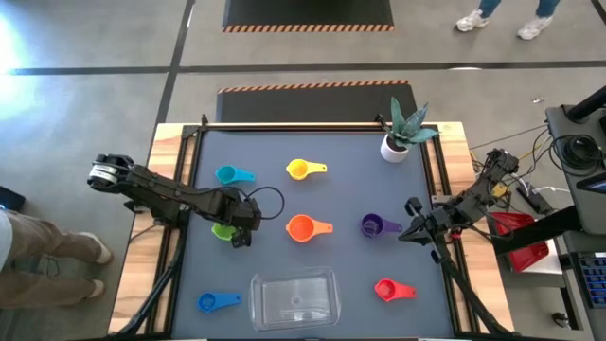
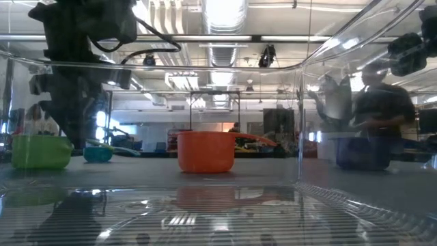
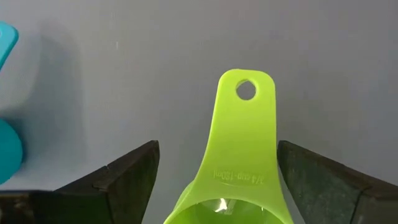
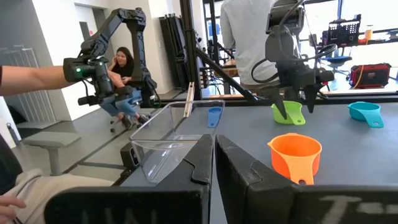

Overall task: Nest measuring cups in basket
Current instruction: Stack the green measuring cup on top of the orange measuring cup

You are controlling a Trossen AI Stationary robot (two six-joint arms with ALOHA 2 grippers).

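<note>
Now the left claw [image 1: 237, 230] straddles the green cup [image 1: 223, 230], fingers wide apart.
Closing off-centre on its handle could flip it away; the basket [image 1: 294, 299] waits empty at the worktop's near edge.

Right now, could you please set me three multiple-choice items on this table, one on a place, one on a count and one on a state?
1. Which cup is the left gripper at?
A) red
B) the green cup
C) blue

2. How many cups lie in the basket?
A) none
B) two
C) four

3. How do the left gripper's jaws stand?
A) shut on a yellow cup
B) shut on nothing
C) open, either side of the green cup's handle

Key: 1 B, the high view shows green beneath that gripper. 2 A, the clear basket holds nothing. 3 C, the left wrist view shows a gap between each jaw and the handle.
</note>
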